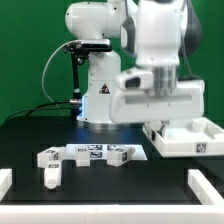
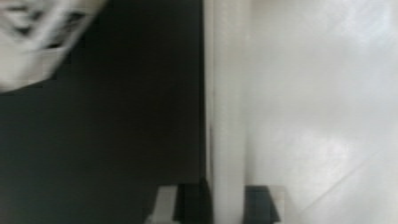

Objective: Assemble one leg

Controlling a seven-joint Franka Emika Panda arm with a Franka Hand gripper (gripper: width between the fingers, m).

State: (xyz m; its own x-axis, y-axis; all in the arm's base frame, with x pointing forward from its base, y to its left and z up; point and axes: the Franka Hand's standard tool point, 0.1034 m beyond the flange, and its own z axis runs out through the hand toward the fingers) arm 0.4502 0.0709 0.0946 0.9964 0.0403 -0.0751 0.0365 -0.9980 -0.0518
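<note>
Legs, three that can be counted with any confidence, lie on the black table (image 1: 25, 140) at about 6 to 7 o'clock from the robot's base in the exterior view. One leg (image 1: 120, 155) lies on its side at the end of the row toward the exterior view's right. Its long axis runs across the picture from 8 to 2 o'clock, with a tag on the face turned to the camera. A second leg (image 1: 48, 158) sits at the other end of the row with its tag showing, but it is too small to read its axis. A third leg (image 1: 50, 176) is just beside it at its 6 o'clock, with its long axis along the picture's 12-to-6 line. Whether it stands upright or lies pointing at the camera cannot be told. Between the two end legs runs a low band of tags (image 1: 88, 151); whether that is the marker board or further legs cannot be told.

One tray-shaped panel (image 1: 190, 140), white with a raised rim, is held at about 4 o'clock from the base, well apart from the legs. The gripper (image 1: 170, 121) hangs directly over its rim. In the wrist view the gripper (image 2: 219, 203) straddles that rim (image 2: 221, 100), one fingertip against each face with no gap seen, so it is clamped on the panel. The panel's pale floor (image 2: 320, 120) lies to one side of the rim and the black table to the other.

Two white bars sit at the picture's lower corners, one at 8 o'clock (image 1: 5, 181) and one at 4 o'clock (image 1: 207, 185).
</note>
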